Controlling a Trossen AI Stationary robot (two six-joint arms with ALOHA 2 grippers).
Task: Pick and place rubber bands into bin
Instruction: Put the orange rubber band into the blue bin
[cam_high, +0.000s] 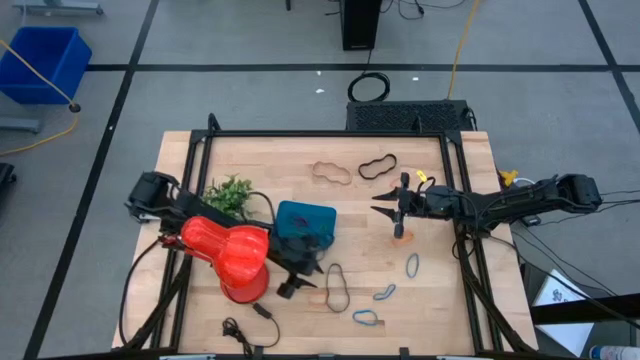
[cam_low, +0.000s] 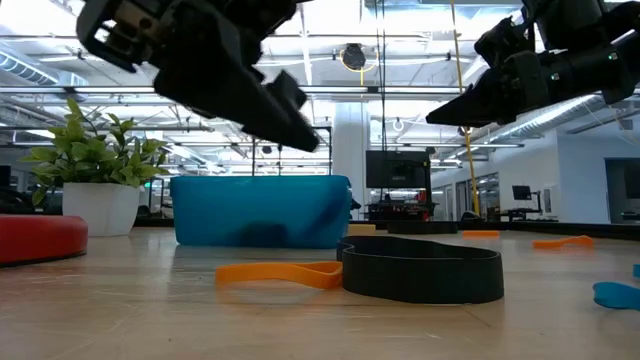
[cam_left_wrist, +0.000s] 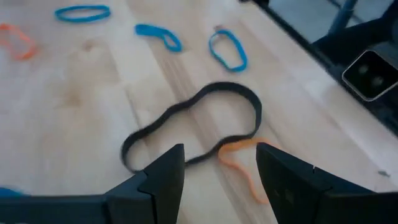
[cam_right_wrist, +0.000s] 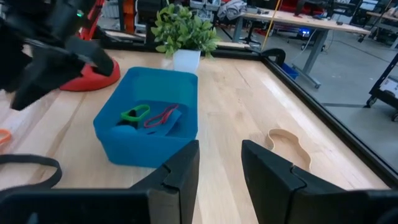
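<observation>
The teal bin (cam_high: 305, 222) stands mid-table and holds green, red and blue rubber bands (cam_right_wrist: 149, 117). Loose on the wood lie a black band (cam_left_wrist: 193, 121) with an orange band (cam_left_wrist: 239, 158) at its edge, several blue bands (cam_high: 385, 292), a tan band (cam_high: 330, 172), another black band (cam_high: 378, 165) and an orange band (cam_high: 402, 236). My left gripper (cam_left_wrist: 221, 155) hangs open above the near black band (cam_high: 337, 285), clear of the table (cam_low: 295, 125). My right gripper (cam_high: 382, 205) waits open to the right of the bin (cam_right_wrist: 221, 149), with nothing between its fingers.
A red desk lamp stands left of the bin, its head above my left arm. A small potted plant (cam_high: 230, 193) stands behind it. A thin black cable (cam_high: 240, 328) lies at the near edge. A large blue crate (cam_high: 45, 60) sits on the floor.
</observation>
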